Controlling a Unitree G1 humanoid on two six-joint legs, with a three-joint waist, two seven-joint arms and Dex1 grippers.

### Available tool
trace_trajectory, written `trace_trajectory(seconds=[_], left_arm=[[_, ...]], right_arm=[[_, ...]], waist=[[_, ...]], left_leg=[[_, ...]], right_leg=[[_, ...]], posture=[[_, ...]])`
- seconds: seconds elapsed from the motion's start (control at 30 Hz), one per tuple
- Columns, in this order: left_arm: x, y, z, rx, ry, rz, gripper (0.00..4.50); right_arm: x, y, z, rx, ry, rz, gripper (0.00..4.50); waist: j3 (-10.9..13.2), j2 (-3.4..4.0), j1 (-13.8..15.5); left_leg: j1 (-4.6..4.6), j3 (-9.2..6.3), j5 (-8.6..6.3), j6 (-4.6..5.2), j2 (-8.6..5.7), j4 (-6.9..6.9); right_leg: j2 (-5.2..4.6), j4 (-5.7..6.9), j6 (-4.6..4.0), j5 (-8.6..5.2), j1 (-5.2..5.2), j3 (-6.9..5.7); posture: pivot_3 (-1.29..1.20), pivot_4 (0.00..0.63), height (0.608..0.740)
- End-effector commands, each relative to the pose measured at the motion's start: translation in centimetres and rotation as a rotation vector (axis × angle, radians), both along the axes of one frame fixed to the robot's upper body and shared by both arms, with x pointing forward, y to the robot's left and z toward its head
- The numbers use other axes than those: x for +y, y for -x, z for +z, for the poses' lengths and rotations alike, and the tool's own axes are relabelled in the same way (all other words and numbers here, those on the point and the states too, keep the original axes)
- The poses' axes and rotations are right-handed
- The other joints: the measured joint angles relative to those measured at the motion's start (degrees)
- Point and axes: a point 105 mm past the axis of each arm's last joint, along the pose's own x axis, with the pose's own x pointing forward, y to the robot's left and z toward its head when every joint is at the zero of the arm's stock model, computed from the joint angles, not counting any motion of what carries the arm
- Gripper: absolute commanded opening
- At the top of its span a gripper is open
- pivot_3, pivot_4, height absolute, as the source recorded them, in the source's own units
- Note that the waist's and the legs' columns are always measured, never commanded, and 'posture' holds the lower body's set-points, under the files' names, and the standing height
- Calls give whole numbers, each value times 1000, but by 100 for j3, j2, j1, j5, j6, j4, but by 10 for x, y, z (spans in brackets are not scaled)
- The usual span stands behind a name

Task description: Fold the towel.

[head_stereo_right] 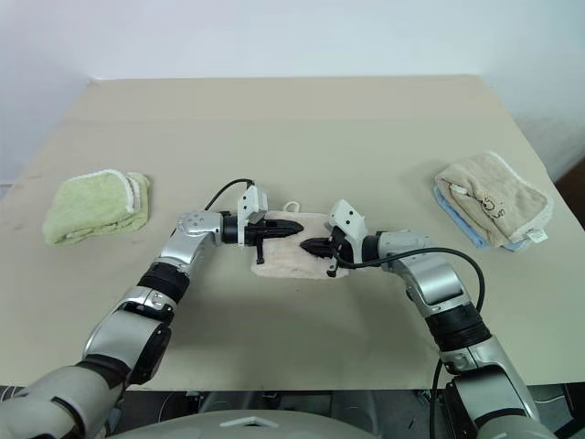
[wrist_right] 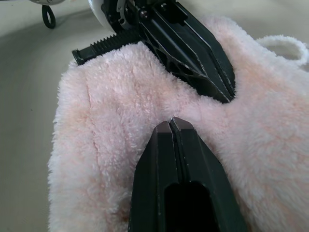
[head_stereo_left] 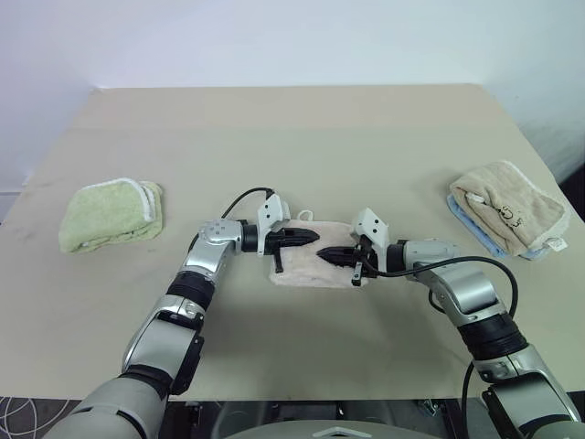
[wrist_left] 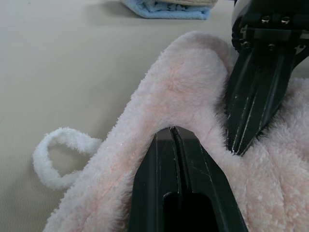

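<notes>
The pale pink towel (head_stereo_left: 315, 265) lay as a compact folded bundle near the middle of the beige bench (head_stereo_left: 302, 137), its small white loop (wrist_left: 60, 157) sticking out from the far edge. The left gripper (head_stereo_left: 311, 237) reached in from the left and the right gripper (head_stereo_left: 325, 256) from the right, their tips pointing toward each other over the bundle and standing just beside one another. In the wrist views the black fingers (wrist_left: 181, 159) of the left gripper were pressed together tip to tip, resting against the pink pile, and the right gripper's fingers (wrist_right: 176, 145) were likewise clenched, tips down on the cloth; whether either pair pinched any fabric between them could not be told. A folded light green towel (head_stereo_left: 111, 215) sat well apart on the bench's left side, and a beige towel (head_stereo_left: 507, 206) lay on top of a light blue cloth (head_stereo_left: 475, 229) well apart on the right side.
</notes>
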Motion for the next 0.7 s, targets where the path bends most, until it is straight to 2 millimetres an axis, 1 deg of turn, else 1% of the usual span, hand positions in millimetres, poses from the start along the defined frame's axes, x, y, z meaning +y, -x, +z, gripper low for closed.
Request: trace_trajectory(seconds=[0.03, 0.2, 0.3, 0.4, 0.57, 0.63, 0.7], left_arm=[[3, 8, 12, 7, 67, -47, 70], [10, 30, 47, -30, 174, -145, 70], [14, 42, 55, -35, 175, -173, 70], [18, 51, 46, -10, 126, -197, 70], [19, 65, 22, 66, 44, -248, 70], [20, 71, 6, 80, -24, -269, 70], [21, 72, -10, 98, -83, -255, 70]], right_arm=[[-9, -5, 21, -36, -42, -18, 0], [-13, -5, 55, -47, -153, 6, 0], [-18, -12, 60, -49, -159, -20, 0], [-20, -21, 48, -31, -108, -59, 0], [-19, -29, 27, 9, -40, -100, 0], [-18, -31, 19, 25, -18, -108, 0], [-17, -32, 12, 29, 8, -108, 0]], waist=[[0, 0, -7], [4, -1, -56], [3, -1, -138], [2, 1, -173], [2, 1, -182], [2, 1, -180], [2, 2, -179]], left_leg=[[1, 0, -1, -2, 1, 0], [-2, -3, 1, 3, 1, -4], [-1, -12, -1, -2, 3, -4], [5, -11, -4, -7, 3, -8], [7, -10, 1, 1, 2, -8], [6, -11, 0, 0, 1, -8], [7, -11, -4, -7, 1, -8]], right_leg=[[0, -1, 0, 0, 2, -1], [-1, -1, 0, 0, 9, 1], [-1, -1, 0, 0, 11, 0], [-1, -2, -1, 0, 18, 1], [-1, 0, -1, -1, 12, 1], [-1, -1, -1, -1, 10, 2], [-2, -2, -2, -1, 9, 3]], posture=[[0, 150, 728], [0, 150, 728], [0, 150, 728], [0, 150, 728], [0, 150, 728], [0, 150, 728], [0, 150, 728]])
